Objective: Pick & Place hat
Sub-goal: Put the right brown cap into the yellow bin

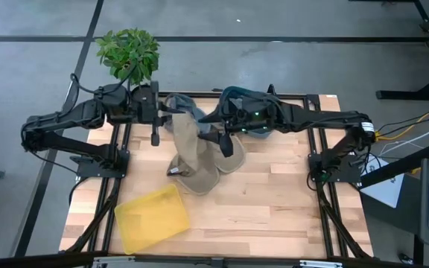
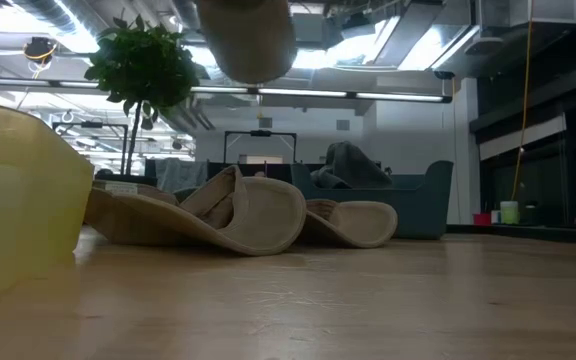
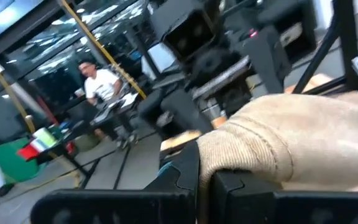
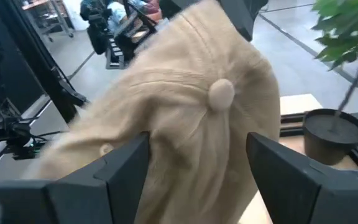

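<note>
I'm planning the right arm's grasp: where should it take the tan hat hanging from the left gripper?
Probably at the crown beside the top button. The tan hat hangs from the shut left gripper, and the open right gripper already straddles the crown, so close straight in.

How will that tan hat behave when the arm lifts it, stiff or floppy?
Probably floppy: the tan hat, pinched by the left gripper, hangs in a long drooping fold. Likely light too, since one edge grip carries it. The open right gripper straddles its crown, perhaps to steady it.

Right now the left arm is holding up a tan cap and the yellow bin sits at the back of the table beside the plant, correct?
Not quite. The high view shows the yellow bin at the front left of the table, far from the plant. The left gripper does hold a tan cap.
</note>
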Controlling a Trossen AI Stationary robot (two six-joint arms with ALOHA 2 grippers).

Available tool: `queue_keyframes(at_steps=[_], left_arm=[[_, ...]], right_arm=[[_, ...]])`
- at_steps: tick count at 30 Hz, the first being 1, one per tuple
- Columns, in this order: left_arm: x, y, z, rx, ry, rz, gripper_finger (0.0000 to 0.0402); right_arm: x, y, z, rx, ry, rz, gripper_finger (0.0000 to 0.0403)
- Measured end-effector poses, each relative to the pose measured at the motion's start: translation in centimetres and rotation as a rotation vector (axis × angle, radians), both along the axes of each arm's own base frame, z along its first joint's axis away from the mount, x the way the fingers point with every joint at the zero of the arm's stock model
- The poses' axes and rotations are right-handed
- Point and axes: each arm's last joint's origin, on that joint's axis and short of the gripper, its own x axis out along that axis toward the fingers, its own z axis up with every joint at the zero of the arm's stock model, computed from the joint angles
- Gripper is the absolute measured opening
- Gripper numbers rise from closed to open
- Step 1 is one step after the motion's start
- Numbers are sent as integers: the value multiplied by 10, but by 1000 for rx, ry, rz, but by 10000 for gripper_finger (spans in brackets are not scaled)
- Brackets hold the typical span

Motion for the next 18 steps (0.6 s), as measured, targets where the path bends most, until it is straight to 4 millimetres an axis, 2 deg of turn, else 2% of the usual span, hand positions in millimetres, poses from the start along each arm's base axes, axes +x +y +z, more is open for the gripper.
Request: queue_keyframes(at_steps=[11,14,18], left_arm=[[2,-1,0,-38,-10,-54,4],[2,-1,0,-38,-11,-54,4],[2,-1,0,-38,-11,-54,3]], right_arm=[[21,-9,-12,44,-49,96,258],[24,-9,-16,47,-35,107,231],[24,-9,-18,45,-18,109,161]])
